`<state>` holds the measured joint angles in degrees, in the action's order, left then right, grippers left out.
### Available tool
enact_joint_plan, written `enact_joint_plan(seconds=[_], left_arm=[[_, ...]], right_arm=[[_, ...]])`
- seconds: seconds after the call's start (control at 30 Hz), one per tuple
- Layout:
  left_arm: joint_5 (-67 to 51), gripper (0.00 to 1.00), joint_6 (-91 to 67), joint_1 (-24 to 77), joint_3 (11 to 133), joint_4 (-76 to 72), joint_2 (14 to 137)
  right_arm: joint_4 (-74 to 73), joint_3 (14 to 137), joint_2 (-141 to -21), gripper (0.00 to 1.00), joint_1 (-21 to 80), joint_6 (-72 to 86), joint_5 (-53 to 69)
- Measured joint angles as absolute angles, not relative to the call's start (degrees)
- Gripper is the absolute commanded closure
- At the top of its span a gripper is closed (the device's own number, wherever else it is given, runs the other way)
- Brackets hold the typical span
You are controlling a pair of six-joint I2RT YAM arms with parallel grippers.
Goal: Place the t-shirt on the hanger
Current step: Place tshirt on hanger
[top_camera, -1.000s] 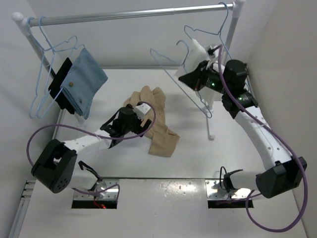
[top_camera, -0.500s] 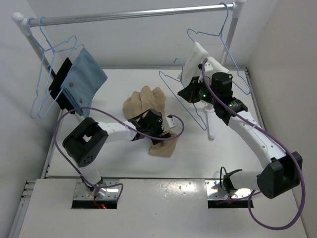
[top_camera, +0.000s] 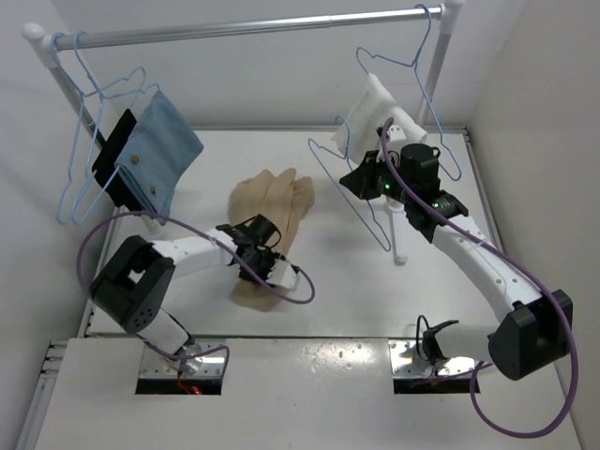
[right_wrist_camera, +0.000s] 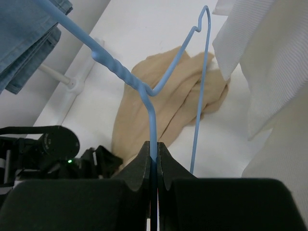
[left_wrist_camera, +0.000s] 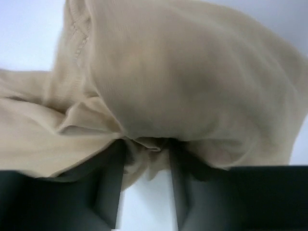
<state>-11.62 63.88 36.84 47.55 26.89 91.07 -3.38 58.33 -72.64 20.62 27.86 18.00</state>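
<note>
Left pincer (top_camera: pixel 264 258), seen from above, sits low on the worktop (top_camera: pixel 328 309) at the near end of the t-shirt (top_camera: pixel 277 197), a plain tan garment lying in a long crumpled heap mid-worktop. It is well apart from the hanger (top_camera: pixel 367 223), which the right pincer (top_camera: pixel 356 178) holds tilted in the air beside the white cloth (top_camera: pixel 370 108) under the rail (top_camera: pixel 244 28). No neck opening or hem shows in the heap, so lifting it as it lies would likely bring up a bundle that the wire cannot be threaded through. In the left wrist view, the left pincer (left_wrist_camera: pixel 146 144) is partly open around a small gathered fold of the t-shirt (left_wrist_camera: pixel 192 82). The soft, limp cloth bulges over the fingers (left_wrist_camera: pixel 108 187). A bite there could be shallow and may take in more than one layer, so the fabric could slip free on the lift or come up doubled. In the right wrist view, the right pincer (right_wrist_camera: pixel 153 150) is clamped tight on the thin pale-blue wire of the hanger (right_wrist_camera: pixel 150 115) just below its twisted neck. So narrow a hold could let the frame swivel once cloth drags on it, and the hook sits close to the white cloth (right_wrist_camera: pixel 269 72), where it may snag. The t-shirt (right_wrist_camera: pixel 173 101) lies below on the worktop, folded lengthwise and unmarked.
</note>
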Motion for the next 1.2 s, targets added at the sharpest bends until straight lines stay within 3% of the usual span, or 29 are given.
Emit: enact_joint_plan(seconds=[0.03,0.1,0.23,0.3,0.37,0.4,0.47,0.5,0.53,0.57,0.6,0.7,0.87,0.93,0.97,1.0,1.1,1.13,1.17,1.2], left_arm=[[-11.4,0.22,67.1,36.7,46.3,29.6,89.5],[-11.7,0.01,71.0,36.6,44.8,35.1,86.7],[-16.6,0.01,70.5,34.4,45.2,43.4,82.7],[-21.5,0.08,65.3,32.1,49.0,43.7,82.7],[-26.3,0.21,58.2,29.5,55.3,41.7,84.6],[-28.4,0.45,54.9,28.1,58.8,39.7,86.0],[-31.0,0.59,49.7,26.2,64.4,35.2,89.4],[-31.4,0.62,48.0,25.6,66.4,33.0,91.2],[-31.5,0.62,46.2,25.0,67.8,30.9,93.2],[-31.2,0.55,44.9,24.7,68.6,29.7,95.1],[-30.5,0.34,43.5,24.3,69.4,29.0,97.4],[-28.3,0.15,38.3,24.1,71.5,27.1,104.7],[-25.6,0.1,30.8,24.1,71.7,23.8,108.8],[-23.3,0.24,28.4,24.9,71.8,21.3,108.7],[-22.0,0.35,27.6,25.4,71.8,20.5,108.7],[-20.8,0.55,26.9,26.0,71.8,19.9,108.8],[-18.9,0.75,26.2,27.1,71.8,19.7,109.2],[-18.9,0.91,26.3,27.1,71.8,19.9,109.3],[-18.7,0.99,26.2,26.9,71.7,20.1,109.3],[-18.6,1.0,26.7,26.5,71.4,20.1,109.2]], right_arm=[[-3.4,58.3,-72.6,1.0,20.6,27.8,18.0],[-3.5,58.3,-72.6,1.0,20.6,27.7,18.2],[-3.7,58.3,-72.7,1.0,20.6,27.2,18.9],[-3.8,58.2,-72.7,1.0,20.7,27.0,19.0],[-3.9,57.8,-72.7,1.0,20.8,27.0,19.0],[-4.0,57.6,-72.7,1.0,20.9,27.0,18.9],[-4.1,57.3,-72.7,1.0,20.9,27.0,18.3],[-4.1,57.2,-72.7,1.0,20.9,27.1,17.8],[-4.2,57.0,-72.6,1.0,20.9,27.2,17.2],[-4.3,57.0,-72.6,1.0,21.0,27.2,16.6],[-4.6,57.0,-72.6,1.0,21.1,27.2,16.0],[-5.1,57.0,-72.5,1.0,21.1,27.2,14.9],[-5.2,56.4,-70.7,1.0,21.1,27.2,14.3],[-5.2,56.2,-70.0,1.0,21.1,27.2,14.1],[-5.2,56.2,-69.6,1.0,21.1,27.1,14.0],[-5.3,56.1,-69.2,1.0,21.1,27.1,14.0],[-5.7,55.8,-68.1,1.0,21.1,27.0,13.6],[-5.8,55.7,-67.8,1.0,21.1,27.0,13.4],[-6.0,55.7,-67.4,1.0,21.1,27.0,13.2],[-6.1,55.7,-67.1,1.0,21.1,26.9,13.0]])
